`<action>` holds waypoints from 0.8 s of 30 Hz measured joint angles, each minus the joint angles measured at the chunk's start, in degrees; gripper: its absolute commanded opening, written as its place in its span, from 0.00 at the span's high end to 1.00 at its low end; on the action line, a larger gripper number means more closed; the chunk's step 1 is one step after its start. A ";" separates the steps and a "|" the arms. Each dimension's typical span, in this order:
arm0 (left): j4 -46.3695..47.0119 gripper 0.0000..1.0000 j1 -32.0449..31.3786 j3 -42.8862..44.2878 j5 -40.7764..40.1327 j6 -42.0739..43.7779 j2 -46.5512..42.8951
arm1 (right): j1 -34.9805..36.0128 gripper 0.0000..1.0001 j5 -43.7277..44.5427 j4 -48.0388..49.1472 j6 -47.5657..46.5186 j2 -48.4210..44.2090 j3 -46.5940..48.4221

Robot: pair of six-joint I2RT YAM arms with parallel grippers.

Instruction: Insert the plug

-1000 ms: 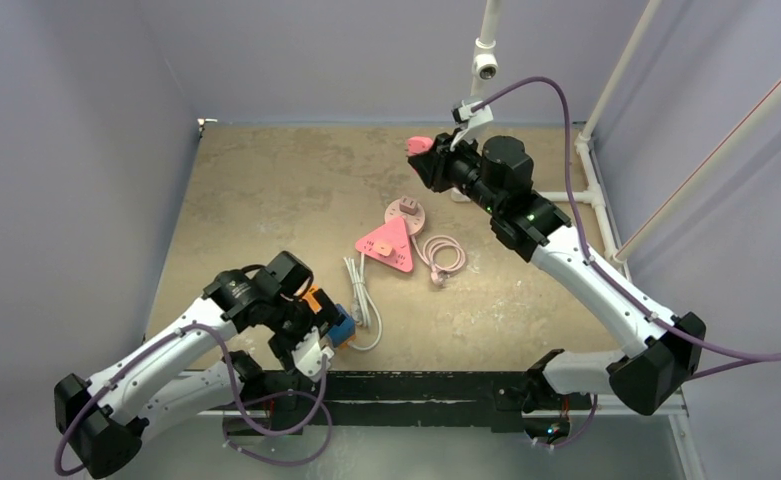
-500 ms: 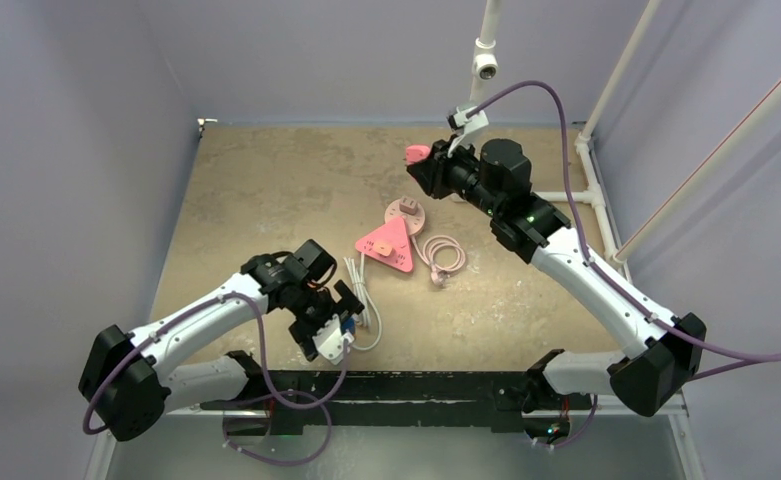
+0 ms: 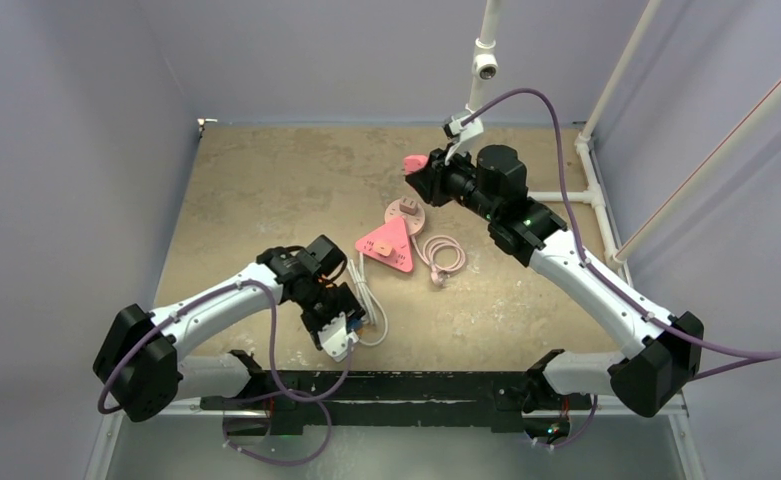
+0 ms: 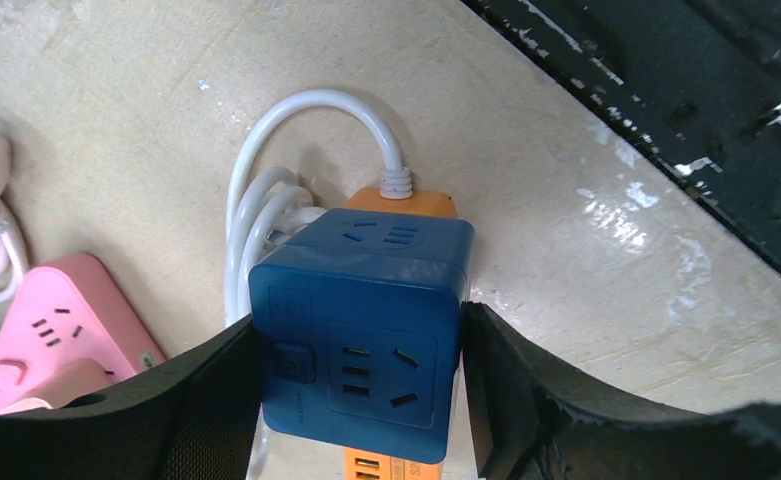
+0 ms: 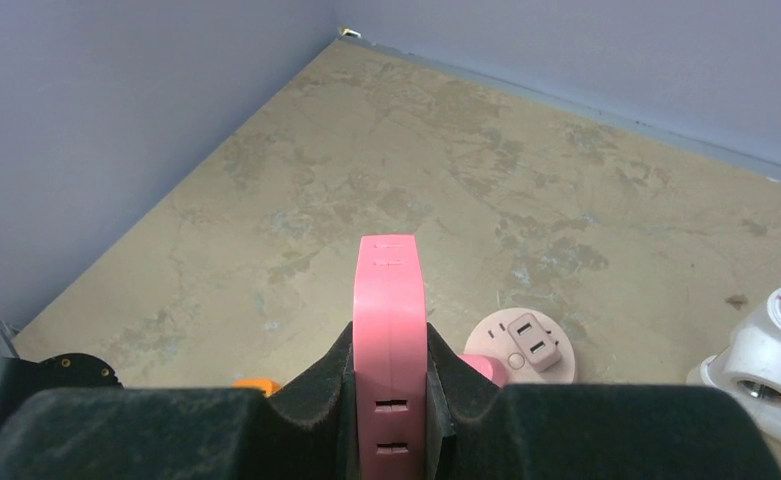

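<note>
A blue socket cube (image 4: 366, 310) with an orange side (image 4: 406, 203) lies near the table's front edge on its white cable (image 4: 266, 190). My left gripper (image 3: 341, 318) reaches down over it, and both black fingers (image 4: 201, 400) press against the cube's sides. The cube's three-pin socket face points up at the left wrist camera. My right gripper (image 3: 428, 175) hangs in the air over the far part of the table, shut on a flat pink plug (image 5: 390, 330) that stands on edge between its pads. In the top view the pink plug (image 3: 415, 162) sticks out to the left.
A pink triangular power strip (image 3: 386, 245) and a round pink socket (image 3: 406, 213) lie mid-table beside a coiled pink cable (image 3: 444, 255). A white pipe frame (image 3: 586, 150) runs along the right side. The black front rail (image 4: 686, 90) lies just beyond the cube.
My left arm has swung right and come down over the blue cube, and its jaws have narrowed onto it. My right gripper has drifted slightly down with the pink plug.
</note>
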 measured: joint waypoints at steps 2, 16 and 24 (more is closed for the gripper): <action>-0.09 0.67 0.00 0.81 -0.11 2.14 1.38 | 0.00 1.00 -0.07 -0.09 0.11 0.00 0.00; 9.84 0.01 4.17 4.24 -4.07 7.54 6.56 | 0.83 1.00 0.07 -0.83 1.20 0.02 0.00; 13.27 0.01 4.61 4.13 -4.17 -21.00 -6.45 | 5.20 1.00 0.55 -1.64 1.70 2.73 1.38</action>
